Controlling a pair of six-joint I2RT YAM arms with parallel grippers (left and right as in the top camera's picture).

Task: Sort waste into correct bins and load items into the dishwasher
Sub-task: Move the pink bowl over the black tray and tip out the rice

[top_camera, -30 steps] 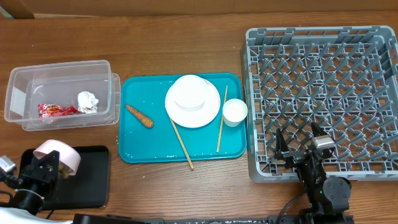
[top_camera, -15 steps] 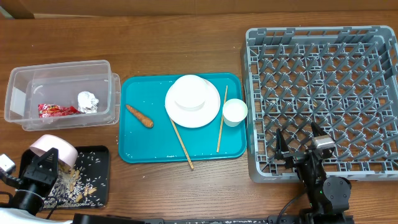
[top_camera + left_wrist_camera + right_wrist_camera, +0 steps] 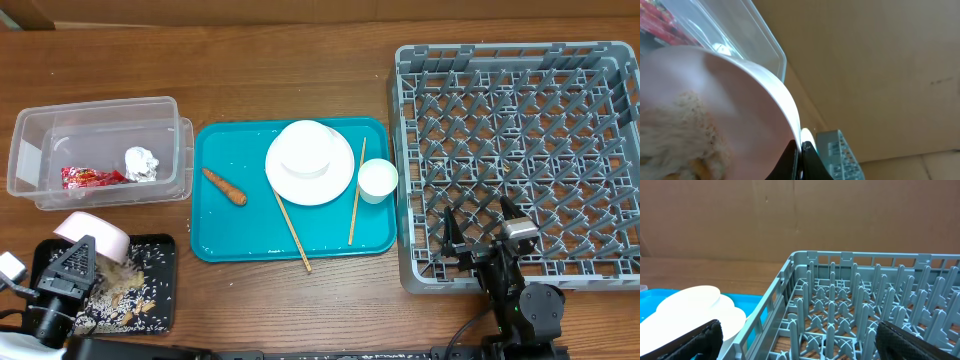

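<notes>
Tray point(image 3: 240, 228) centre, clear bin point(image 3: 22, 160) left, rack point(image 3: 402, 150) right

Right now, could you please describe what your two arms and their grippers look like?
Both arms are black. The left gripper has a wedge-shaped black body with a small white block behind it. The right gripper has two slim black fingers, a silver-grey block beside them, a rounded black joint and a thin dark cable.

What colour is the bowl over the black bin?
The bowl is pale pink; the overhead view shows it best.
</notes>
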